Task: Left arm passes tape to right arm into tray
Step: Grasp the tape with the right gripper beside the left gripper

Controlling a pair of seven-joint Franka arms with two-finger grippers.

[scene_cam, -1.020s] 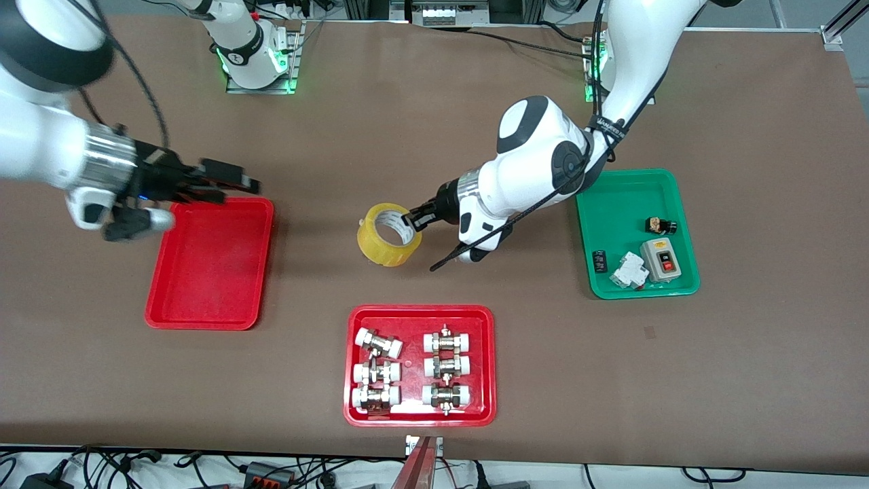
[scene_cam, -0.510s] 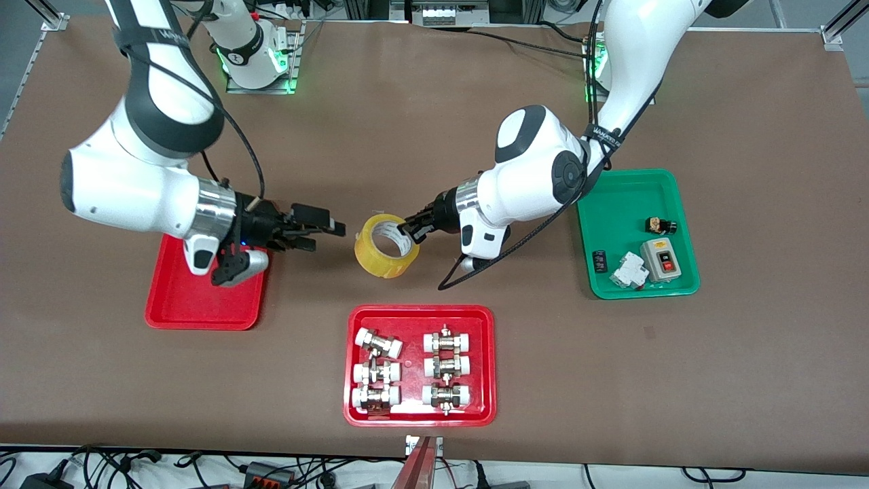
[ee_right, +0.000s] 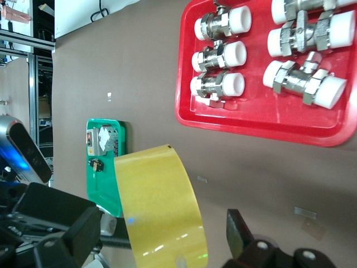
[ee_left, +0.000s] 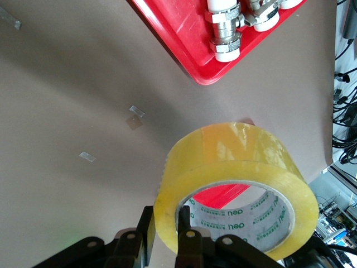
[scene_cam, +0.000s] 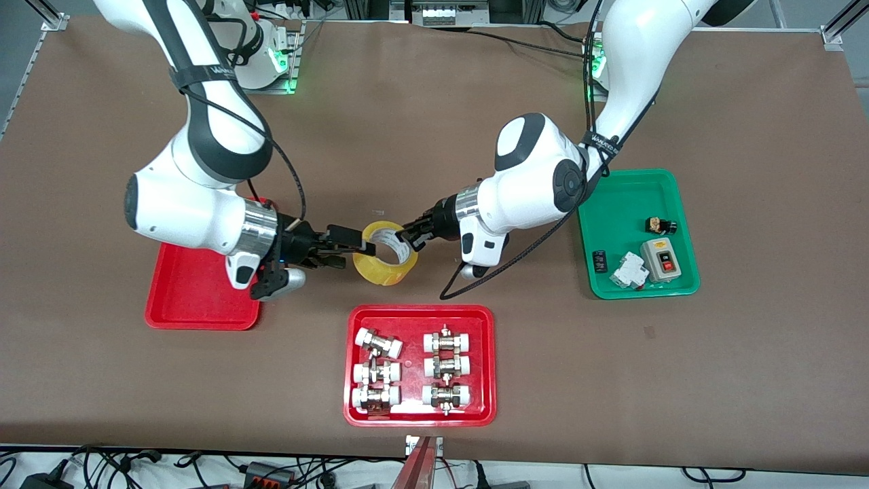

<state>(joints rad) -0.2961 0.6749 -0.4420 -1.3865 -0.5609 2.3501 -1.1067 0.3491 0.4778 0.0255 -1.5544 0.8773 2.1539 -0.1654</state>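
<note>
**Midway: tape held between both grippers over the table**

Right now I see the tape [scene_cam: 385, 253] up in the air over bare table, between the plain red tray [scene_cam: 197, 299] and the green tray [scene_cam: 635, 234], and above the red tray of pipe fittings [scene_cam: 419, 365] that sits nearer the front camera. The left gripper [scene_cam: 409, 236] has it: my left wrist view shows one black finger inside the white core and the other against the yellow outer wall, pinching the roll's wall [ee_left: 234, 184] between them. The roll hangs tilted, its open face turned partly upward.

The right gripper [scene_cam: 346, 246] reaches in from the plain red tray's end. Its fingers are spread, and in the right wrist view the yellow band [ee_right: 162, 206] sits in the gap between them, with one finger [ee_right: 240, 231] standing clear of the tape. I cannot tell whether the other finger touches it, so I read this hand as unclenched around the roll, not gripping.

The right arm's wrist hangs over the plain red tray's edge; the rest of that tray shows bare red. The green tray, toward the left arm's end of the table, holds a grey switch box [scene_cam: 660, 260], a white breaker [scene_cam: 628, 270] and two small dark parts. Six fittings lie in two columns in their tray.
</note>
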